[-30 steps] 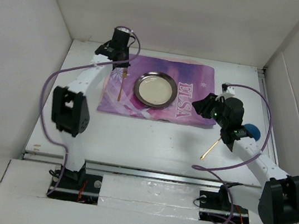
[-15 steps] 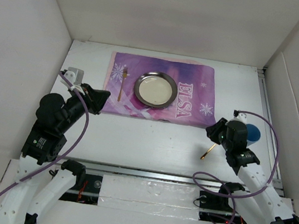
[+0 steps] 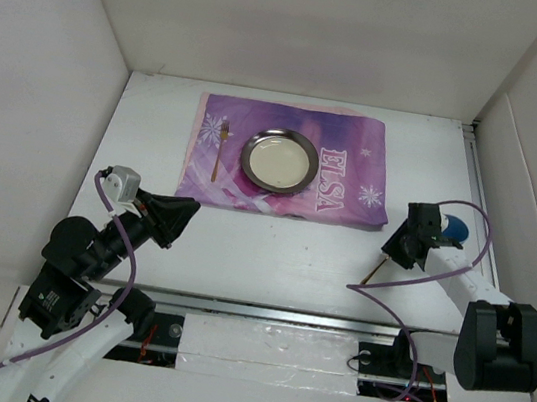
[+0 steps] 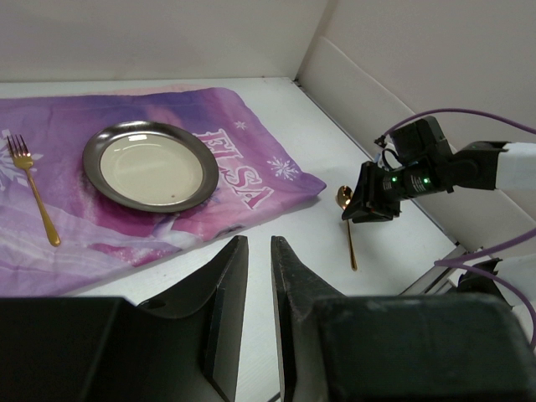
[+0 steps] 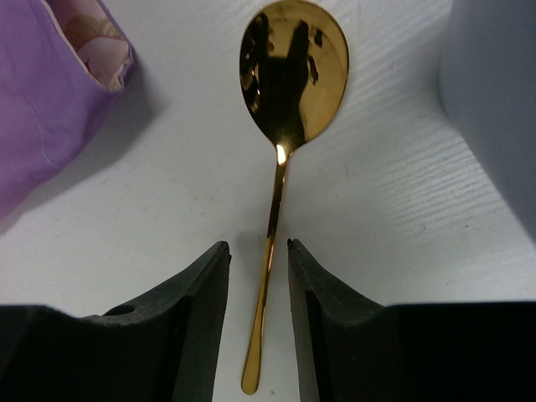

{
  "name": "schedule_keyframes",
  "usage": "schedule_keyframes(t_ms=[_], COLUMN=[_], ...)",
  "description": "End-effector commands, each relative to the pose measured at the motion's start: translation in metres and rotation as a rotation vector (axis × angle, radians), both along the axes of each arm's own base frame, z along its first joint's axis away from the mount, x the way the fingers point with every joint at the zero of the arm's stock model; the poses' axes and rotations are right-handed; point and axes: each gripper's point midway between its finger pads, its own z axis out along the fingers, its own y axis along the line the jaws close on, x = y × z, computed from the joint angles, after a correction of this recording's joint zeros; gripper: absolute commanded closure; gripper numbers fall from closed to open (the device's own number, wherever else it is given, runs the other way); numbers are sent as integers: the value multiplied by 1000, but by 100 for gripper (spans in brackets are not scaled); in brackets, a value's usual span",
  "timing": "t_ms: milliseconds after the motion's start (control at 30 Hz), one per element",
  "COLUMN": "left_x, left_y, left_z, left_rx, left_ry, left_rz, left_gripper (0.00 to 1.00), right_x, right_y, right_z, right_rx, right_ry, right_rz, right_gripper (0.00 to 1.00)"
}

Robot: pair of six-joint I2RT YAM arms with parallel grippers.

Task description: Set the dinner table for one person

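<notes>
The right claw [image 5: 255,251] hangs low with its jaws a little apart. The thin handle of the spoon [image 5: 293,75] runs between them, apparently not yet pinched. The spoon lies on the white table [image 3: 271,252] just off the near right corner of the placemat [image 3: 348,142]. The left claw [image 4: 258,247] sits off the placemat's near left corner, its jaws parted by a slit and empty. The handle looks slick, so it is best pinched squarely. The spoon should then go on the placemat to the right of the plate [image 3: 247,157], parallel to the fork [image 3: 219,153]. The placemat reads "ELSA".
</notes>
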Motion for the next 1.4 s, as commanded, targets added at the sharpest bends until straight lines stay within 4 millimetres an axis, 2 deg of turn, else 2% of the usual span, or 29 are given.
schedule_keyframes(t_ms=[0, 200, 267, 400, 533, 633, 1000, 1233, 1367], left_x=[2, -7, -10, -12, -16, -19, -20, -22, -22], left_y=[4, 4, 7, 14, 18, 18, 23, 27, 27], left_z=[9, 11, 11, 14, 18, 19, 21, 23, 22], left_rx=[-21, -25, -29, -42, -55, -58, -68, -78, -79], left_ry=[-57, -70, -75, -91, -110, -116, -124, -136, -135], left_rz=[34, 10, 19, 45, 52, 43, 63, 76, 79], left_gripper=[85, 84, 84, 83, 83, 82, 82, 82, 82], right_x=[13, 11, 10, -1, -9, -13, -27, -21, -3], right_y=[-12, -11, -11, 4, 7, 6, 14, 14, 15], right_z=[13, 1, 4, 12, 4, -5, -11, -14, -11], right_rx=[-56, -49, -47, -13, 15, 7, 34, 17, 2], right_ry=[18, 76, 82, 61, 64, 106, 185, 238, 243], right_rz=[-28, -47, -59, -62, -70, -68, -23, -7, 23], right_gripper=[60, 62, 65, 65, 65, 70, 65, 70, 76])
